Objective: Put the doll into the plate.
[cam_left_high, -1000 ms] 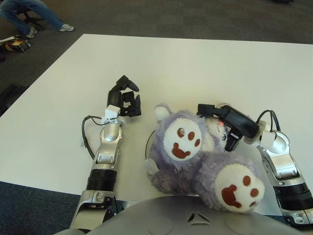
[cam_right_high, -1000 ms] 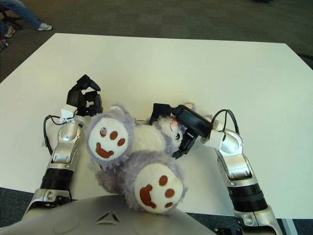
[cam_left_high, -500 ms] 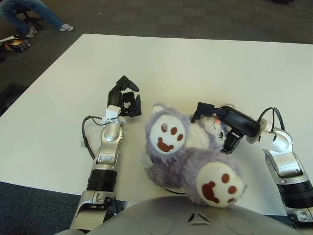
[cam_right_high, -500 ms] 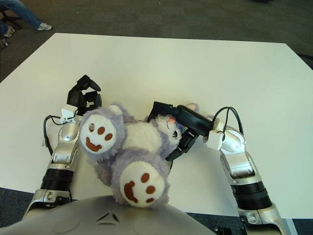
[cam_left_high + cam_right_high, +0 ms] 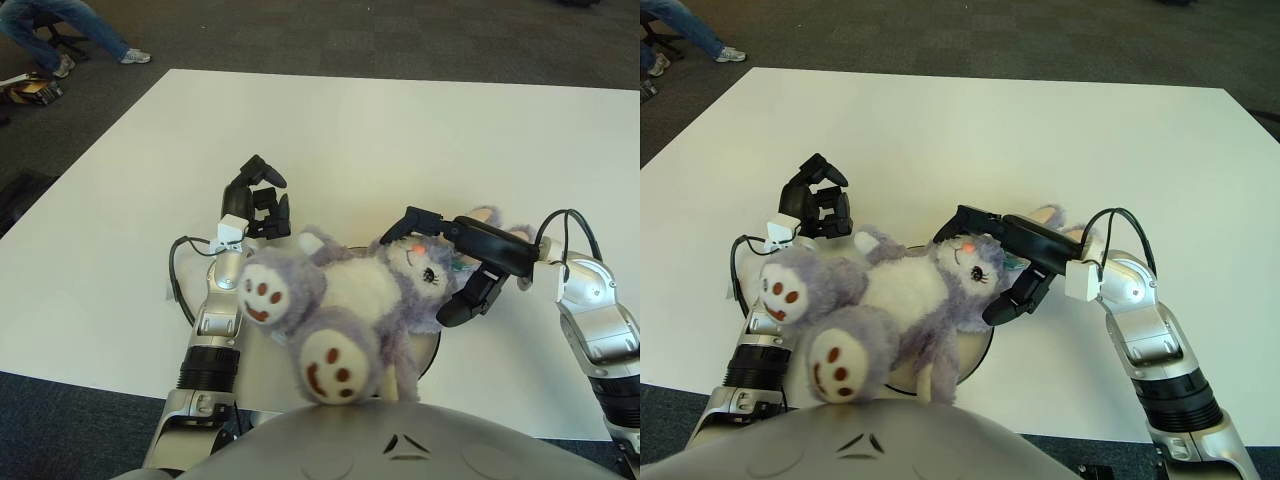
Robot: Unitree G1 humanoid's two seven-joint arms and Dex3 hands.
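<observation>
The doll [image 5: 350, 290] is a purple plush animal with a white belly and brown-marked soles. It lies on its back across the white plate [image 5: 978, 352], head to the right and feet to the left, near the table's front edge. Most of the plate is hidden under it. My right hand [image 5: 415, 279] reaches in from the right, its black fingers [image 5: 412, 218] curled over the doll's head and the thumb at its near side. My left hand [image 5: 256, 200] shows just beyond the doll's upper foot, fingers curled on nothing.
The white table [image 5: 380, 130] stretches far back and to both sides. A seated person's legs [image 5: 60, 25] and some items on the floor [image 5: 30, 90] show beyond the table's far left corner. My grey torso [image 5: 390, 445] fills the bottom edge.
The doll has dropped away from the camera and laid down across the plate, its feet swinging left. My right hand moved a little right. The left hand stayed put.
</observation>
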